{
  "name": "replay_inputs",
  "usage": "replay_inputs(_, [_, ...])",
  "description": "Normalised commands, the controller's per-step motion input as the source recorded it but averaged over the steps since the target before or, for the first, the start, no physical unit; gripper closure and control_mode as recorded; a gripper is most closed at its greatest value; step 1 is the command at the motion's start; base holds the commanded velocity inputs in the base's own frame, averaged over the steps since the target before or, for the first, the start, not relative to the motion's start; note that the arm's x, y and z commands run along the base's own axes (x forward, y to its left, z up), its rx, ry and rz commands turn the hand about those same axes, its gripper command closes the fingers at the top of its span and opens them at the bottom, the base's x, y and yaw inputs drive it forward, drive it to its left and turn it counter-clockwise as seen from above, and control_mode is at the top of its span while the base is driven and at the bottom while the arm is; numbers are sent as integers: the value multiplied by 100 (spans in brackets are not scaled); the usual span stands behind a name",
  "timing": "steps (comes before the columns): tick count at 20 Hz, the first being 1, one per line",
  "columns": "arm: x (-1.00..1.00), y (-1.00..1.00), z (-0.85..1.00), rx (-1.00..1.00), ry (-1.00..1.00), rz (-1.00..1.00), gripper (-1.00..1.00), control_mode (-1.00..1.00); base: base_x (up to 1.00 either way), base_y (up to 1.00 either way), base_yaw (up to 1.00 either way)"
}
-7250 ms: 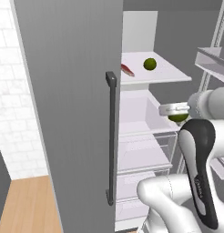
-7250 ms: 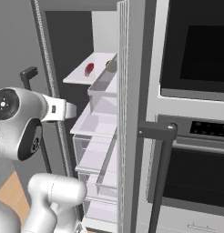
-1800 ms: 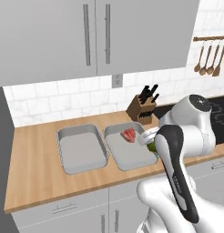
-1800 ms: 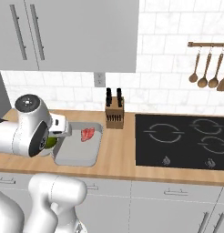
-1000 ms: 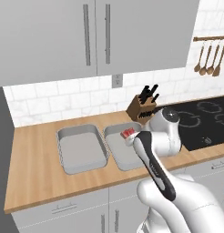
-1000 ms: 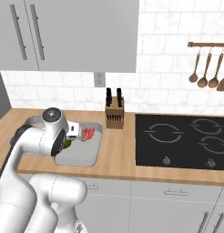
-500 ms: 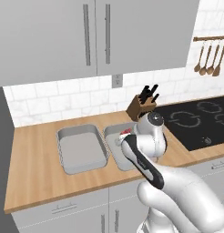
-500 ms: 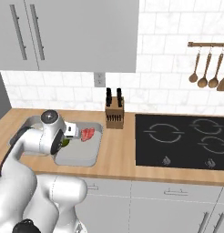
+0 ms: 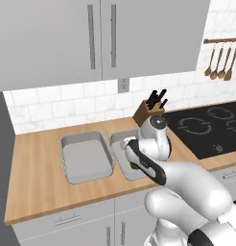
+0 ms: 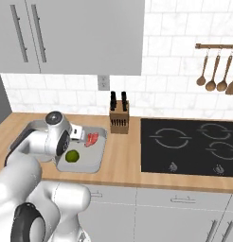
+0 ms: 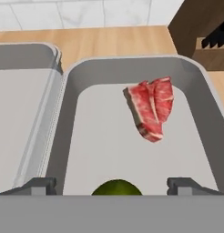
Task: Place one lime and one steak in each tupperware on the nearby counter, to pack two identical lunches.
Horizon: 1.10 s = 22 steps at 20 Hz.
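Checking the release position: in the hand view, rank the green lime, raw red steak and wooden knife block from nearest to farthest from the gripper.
1. Green lime, between the gripper tips.
2. Raw red steak, mid-container, right.
3. Wooden knife block, top right, on the counter.

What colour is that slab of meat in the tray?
The steak is red with pale marbling, clearest in the hand view.

Lime (image 11: 116,187) and steak (image 11: 151,108) in tupperware (image 11: 86,73)

- counter (image 9: 38,173): light wood, white fronts below
- 2 grey tubs side by side on it: left tub (image 9: 86,156), right tub (image 10: 97,153)
- knife block (image 10: 119,119) just right of tubs
- black hob (image 10: 194,146) at right end
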Motion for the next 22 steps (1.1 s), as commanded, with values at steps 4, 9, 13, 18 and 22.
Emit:
replay_inputs(4, [-4, 0, 0, 0, -3, -5, -100, -100, 0, 0, 0])
replay_inputs(9, [-84, -17, 34, 1, -4, -1, -100, -100, 0, 0, 0])
replay_inputs(13, [-100, -43, 67, 4, -1, 0, -100, -100, 0, 0, 0])
replay_inputs(18, [-100, -22, 44, 1, 0, 0, -100, -100, 0, 0, 0])
replay_inputs(22, [-83, -4, 60, 0, 0, 0, -100, -100, 0, 0, 0])
